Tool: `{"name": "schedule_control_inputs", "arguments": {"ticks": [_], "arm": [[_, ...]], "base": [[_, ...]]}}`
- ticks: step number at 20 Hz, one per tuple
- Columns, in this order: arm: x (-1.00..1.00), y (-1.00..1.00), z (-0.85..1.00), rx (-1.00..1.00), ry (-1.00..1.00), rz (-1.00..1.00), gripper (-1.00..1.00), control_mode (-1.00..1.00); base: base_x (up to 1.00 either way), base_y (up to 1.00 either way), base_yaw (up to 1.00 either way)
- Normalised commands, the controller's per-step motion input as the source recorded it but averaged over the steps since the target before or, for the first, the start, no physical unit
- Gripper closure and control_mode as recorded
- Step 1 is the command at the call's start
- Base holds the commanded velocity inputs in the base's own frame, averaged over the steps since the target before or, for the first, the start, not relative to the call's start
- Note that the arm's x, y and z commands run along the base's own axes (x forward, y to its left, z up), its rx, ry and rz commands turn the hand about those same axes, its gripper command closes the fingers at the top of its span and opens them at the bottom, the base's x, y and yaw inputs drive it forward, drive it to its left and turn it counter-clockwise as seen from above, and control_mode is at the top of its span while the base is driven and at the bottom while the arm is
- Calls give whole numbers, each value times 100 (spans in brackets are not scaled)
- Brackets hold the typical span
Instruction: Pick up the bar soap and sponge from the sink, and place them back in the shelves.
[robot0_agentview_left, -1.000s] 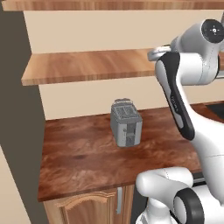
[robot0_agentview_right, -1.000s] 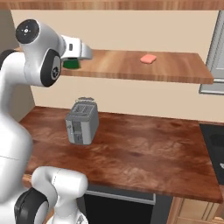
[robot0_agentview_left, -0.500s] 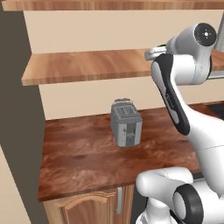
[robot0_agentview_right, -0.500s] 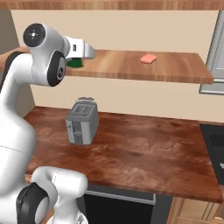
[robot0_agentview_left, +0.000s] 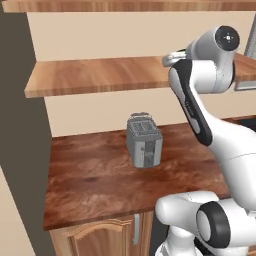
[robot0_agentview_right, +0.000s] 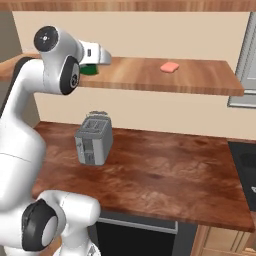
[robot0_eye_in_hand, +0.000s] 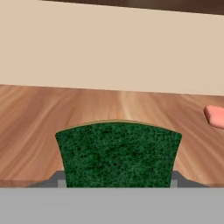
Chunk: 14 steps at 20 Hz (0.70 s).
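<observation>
Arm: I have it raised high, elbow bent, forearm reaching forward at shelf height.
Wrist: I see it roughly level, hand pointing ahead.
Gripper (robot0_eye_in_hand: 118, 183): jaws clamped on the sponge (robot0_eye_in_hand: 118, 155), which sits between the fingertips with its green face toward my hand camera.

Sponge (robot0_eye_in_hand: 118, 154): lower part cut off at the hand view's bottom; in the right base view mostly hidden behind the arm. Soap (robot0_eye_in_hand: 215, 116): cut by the right edge. Gripper fingertips just visible at the sponge's lower left and right edges.
</observation>
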Motion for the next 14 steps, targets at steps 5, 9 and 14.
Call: {"name": "schedule_control_inputs", "arguments": {"ticks": [5, 9, 14], "arm": [[25, 0, -2, 0, 0, 0, 100, -100], [25, 0, -9, 0, 0, 0, 100, -100], [24, 0, -13, 0, 0, 0, 100, -100]], "base": [[0, 0, 0], [0, 0, 0], [0, 0, 0]]}}
